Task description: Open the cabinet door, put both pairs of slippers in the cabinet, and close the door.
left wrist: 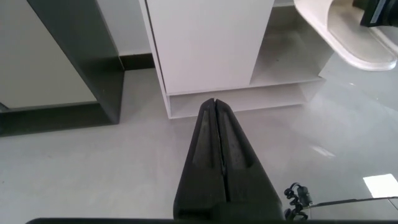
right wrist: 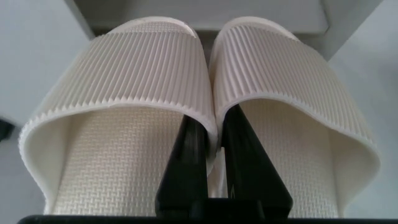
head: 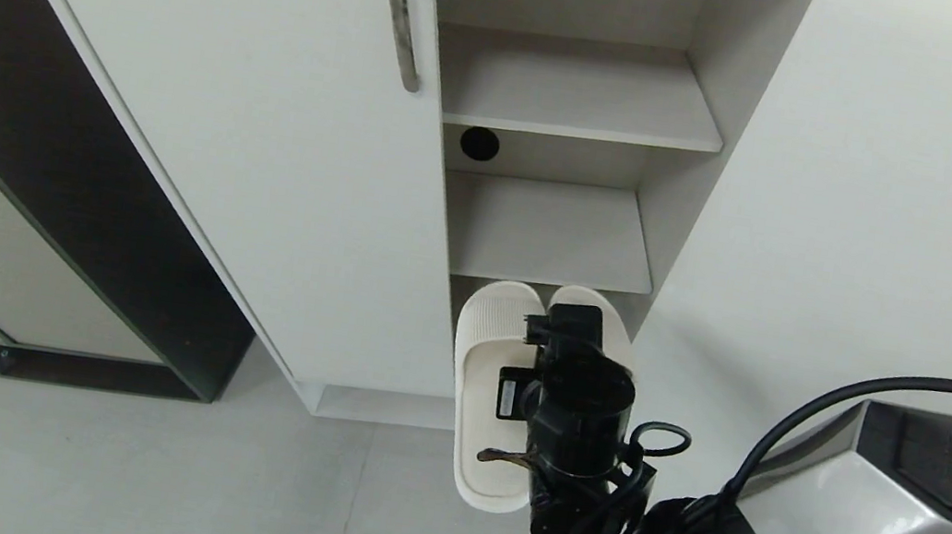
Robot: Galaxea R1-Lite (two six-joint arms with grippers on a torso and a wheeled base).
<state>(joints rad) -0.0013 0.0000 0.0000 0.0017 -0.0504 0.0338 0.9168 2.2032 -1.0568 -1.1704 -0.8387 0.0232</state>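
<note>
Hidden parts: in the head view the fingers of the right gripper (right wrist: 214, 127) are covered by its own wrist, and the heel of one slipper is covered by the arm.
Hard to tell: it cannot be made out whether the toes are already past the front edge of the bottom compartment (left wrist: 286, 68). Nor can it be made out which white panel is the opened door: the handled panel (head: 253, 133) to the left of the opening or the plain panel (head: 865, 219) to its right.
Cut off: the cabinet's top is cropped, and the metal handle (head: 401, 5) is seen almost to its upper end.
Open room: the opening is bounded by the two panels. Above the slippers, the lower shelf (head: 546, 230) and the upper shelf (head: 576, 85) are seen. A dark round hole (head: 479, 144) is set in the back wall between them.
Floor: the grey floor (head: 131, 470) lies in front of the cabinet.
Pair of slippers (head: 499, 335): cream-white, with ribbed bands and textured insoles. They are held side by side off the floor, toes toward the bottom compartment.
Right gripper: clenched on the two touching inner walls of the slippers.
Left gripper (left wrist: 215, 109): fingers pressed together with nothing held, above the floor and short of the plinth.
</note>
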